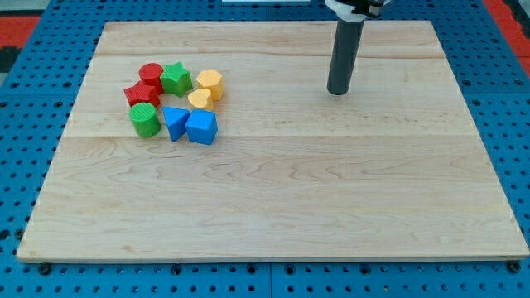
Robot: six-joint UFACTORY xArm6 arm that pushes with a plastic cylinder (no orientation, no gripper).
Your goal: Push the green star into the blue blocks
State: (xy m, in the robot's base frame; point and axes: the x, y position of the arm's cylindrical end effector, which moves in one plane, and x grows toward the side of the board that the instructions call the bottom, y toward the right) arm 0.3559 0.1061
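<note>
— What is the worktop [273,190] like?
— Pale wood, on a blue board with holes [497,99].
— Where is the green star [175,79]?
— Far to the view's left of my tip [337,93], near two blue blocks [190,125]. No claw here, only a rod.

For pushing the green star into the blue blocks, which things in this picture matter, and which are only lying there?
Belong to the job:
green star
blue triangular block
blue cube
my tip, far to the view's right of the cluster

Just lying about:
red cylinder
red star
green cylinder
yellow hexagonal block
yellow heart
</note>
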